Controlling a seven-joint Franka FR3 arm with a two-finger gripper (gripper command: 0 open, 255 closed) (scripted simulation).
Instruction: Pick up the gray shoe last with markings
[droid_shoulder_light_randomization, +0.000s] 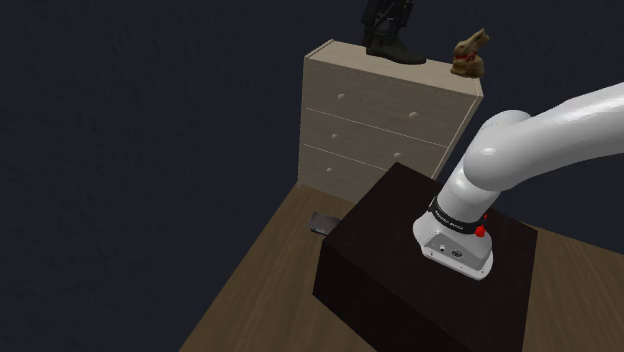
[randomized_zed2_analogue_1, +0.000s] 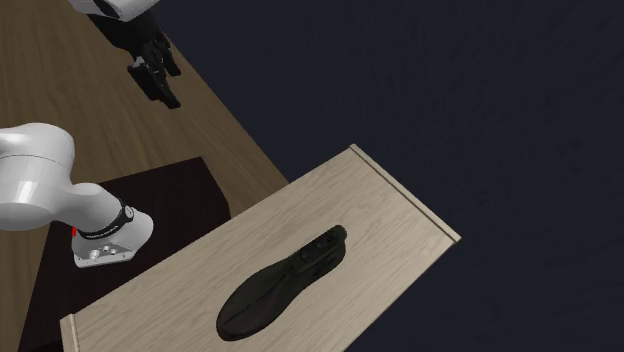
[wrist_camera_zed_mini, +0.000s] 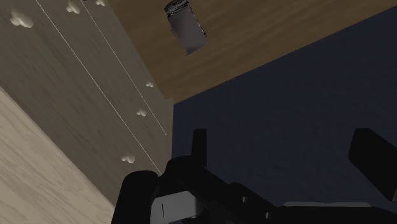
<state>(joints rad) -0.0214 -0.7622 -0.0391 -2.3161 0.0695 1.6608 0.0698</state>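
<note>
Dark walls and a wooden floor (droid_shoulder_light_randomization: 270, 250) surround a pale dresser (droid_shoulder_light_randomization: 380, 120). The dark shoe last (randomized_zed2_analogue_1: 285, 280) is laid flat near the middle of the dresser's top. The tool (wrist_camera_zed_mini: 284, 137) is spread wide and empty, well apart from it, off the drawer-side edge. If approached too low, the last could be shoved off an edge, or the bunny figure (droid_shoulder_light_randomization: 470, 52) toppled.
</note>
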